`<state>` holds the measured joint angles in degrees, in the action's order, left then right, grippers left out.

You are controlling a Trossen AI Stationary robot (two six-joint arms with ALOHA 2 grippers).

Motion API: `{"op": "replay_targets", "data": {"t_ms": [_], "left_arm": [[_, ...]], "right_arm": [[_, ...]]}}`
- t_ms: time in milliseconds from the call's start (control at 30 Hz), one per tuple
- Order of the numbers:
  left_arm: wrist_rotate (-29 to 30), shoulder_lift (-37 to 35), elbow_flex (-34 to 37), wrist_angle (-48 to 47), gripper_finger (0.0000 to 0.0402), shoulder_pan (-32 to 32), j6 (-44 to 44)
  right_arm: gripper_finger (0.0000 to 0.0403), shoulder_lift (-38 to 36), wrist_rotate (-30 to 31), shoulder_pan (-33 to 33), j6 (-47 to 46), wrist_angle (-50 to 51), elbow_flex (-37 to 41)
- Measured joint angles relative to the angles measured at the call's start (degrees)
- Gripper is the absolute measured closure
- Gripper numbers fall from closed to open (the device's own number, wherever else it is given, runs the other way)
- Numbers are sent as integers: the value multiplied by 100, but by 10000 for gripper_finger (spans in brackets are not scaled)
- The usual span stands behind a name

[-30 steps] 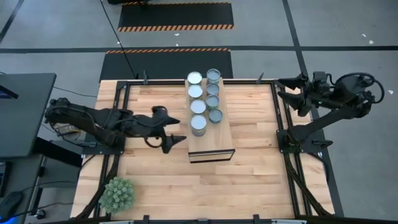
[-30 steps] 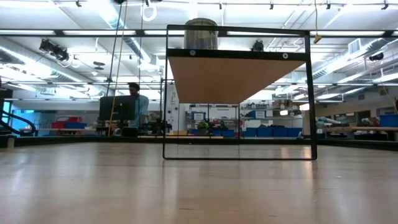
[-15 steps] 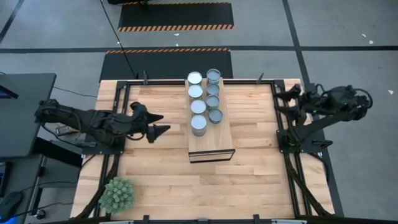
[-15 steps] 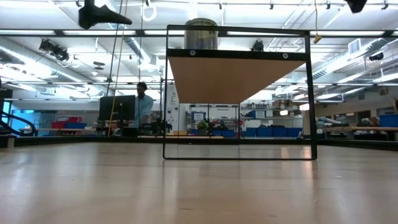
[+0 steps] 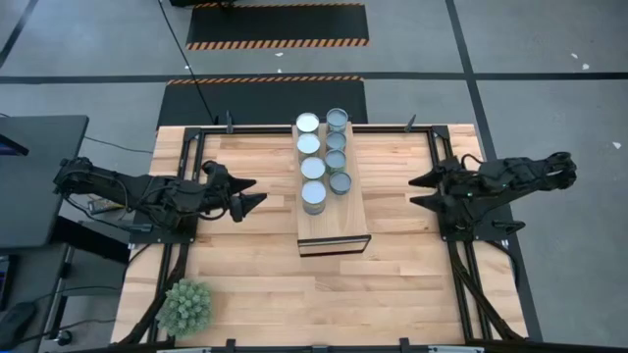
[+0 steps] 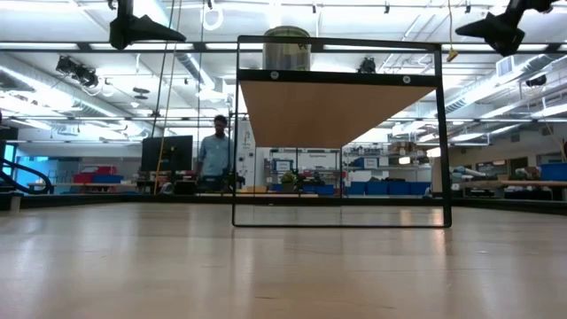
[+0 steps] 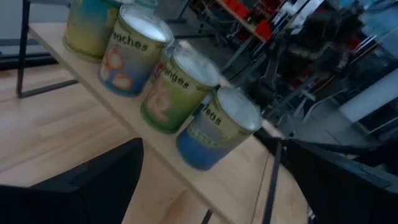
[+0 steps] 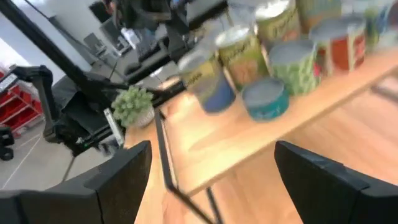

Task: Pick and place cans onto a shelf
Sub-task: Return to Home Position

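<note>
Several cans [image 5: 313, 168] with silvery tops stand upright in two rows on the far half of the raised light-wood shelf [image 5: 334, 224]. The wrist views show coloured labels on the cans [image 7: 171, 90] [image 8: 214, 84]. In the low view one can [image 6: 287, 49] shows on top of the shelf plank [image 6: 337, 111]. My left gripper [image 5: 250, 194] is open and empty, left of the shelf and pointing at it. My right gripper [image 5: 416, 192] is open and empty, right of the shelf and pointing at it. Both show high up in the low view, the left gripper [image 6: 146, 28] and the right gripper [image 6: 496, 31].
A small green potted plant [image 5: 186, 306] stands at the table's near left corner. The shelf rests on a black metal frame [image 6: 235, 133]. Bare tabletop lies on both sides of the shelf and in front of it. A person [image 6: 215, 155] stands in the room behind.
My left gripper has drawn back from the shelf's near left side toward the table's left edge, still open. My right arm has swung from beyond the table's far right corner toward the near edge and the shelf. The cans have stayed where they were.
</note>
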<state>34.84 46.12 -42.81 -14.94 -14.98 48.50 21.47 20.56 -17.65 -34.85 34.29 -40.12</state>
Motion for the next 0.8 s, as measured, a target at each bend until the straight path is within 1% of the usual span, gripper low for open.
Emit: {"op": "replay_targets", "data": {"t_ms": [67,167,333,500,567,633,700,800], "left_arm": [[10,-12,-2,73,2,0,-4],[10,-10,-2,134,2,-2,45],[-7,-10,-2,121,2,0,193],[-7,-10,-2,18,2,13,501],[8,-14,-3,-211,2,13,533],[73,-87,-2,-603,2,2,661],[148,-191,-2,-853,2,0,774],[329,-387,33,-914,2,0,755]], "right_arm": [[56,2,-212,0,-140,-10,89],[56,7,-330,0,43,-77,129],[56,1,-266,0,141,-421,128],[56,-209,-145,0,142,-545,125],[58,-359,-71,0,148,-527,125],[65,-555,-12,1,193,-490,125],[80,-777,34,2,225,-414,125],[111,-1127,43,0,210,-348,125]]}}
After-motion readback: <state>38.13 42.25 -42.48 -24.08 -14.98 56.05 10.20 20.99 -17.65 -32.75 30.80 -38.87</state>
